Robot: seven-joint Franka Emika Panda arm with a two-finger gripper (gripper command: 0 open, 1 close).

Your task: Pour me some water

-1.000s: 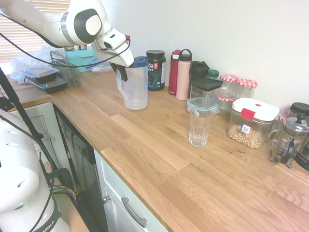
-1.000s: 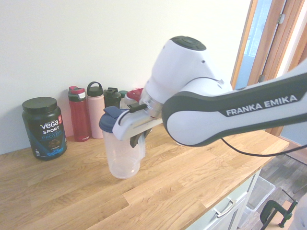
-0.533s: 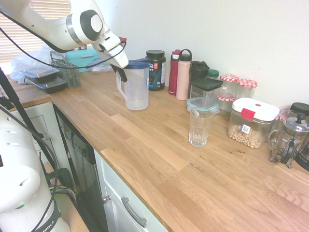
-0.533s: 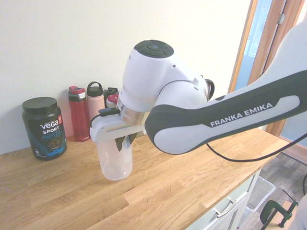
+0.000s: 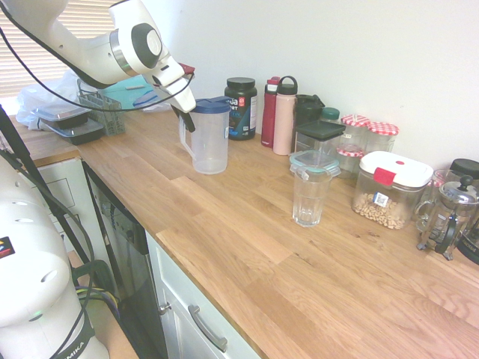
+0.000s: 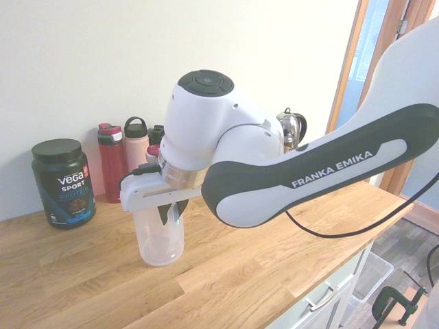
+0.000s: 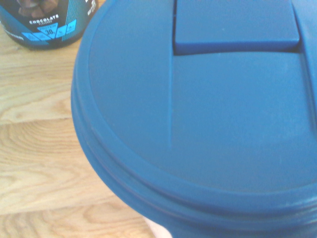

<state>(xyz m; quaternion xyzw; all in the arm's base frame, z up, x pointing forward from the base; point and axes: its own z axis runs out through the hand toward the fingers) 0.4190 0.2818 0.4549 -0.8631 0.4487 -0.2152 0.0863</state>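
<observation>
Though its fingertips hide behind the handle, the gripper [image 5: 185, 118] clamps the pitcher [image 5: 210, 138].

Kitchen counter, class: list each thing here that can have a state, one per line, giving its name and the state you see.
Translucent plastic pitcher with blue lid: upright on the wooden counter, lid on, gripped at the handle.
White robot claw: shut on the pitcher's handle.
Clear ribbed glass tumbler: upright, apart from the pitcher; water level cannot be told.
Clear storage box with white lid: lid on, red clasp down.
Black protein tub: lid on.
</observation>
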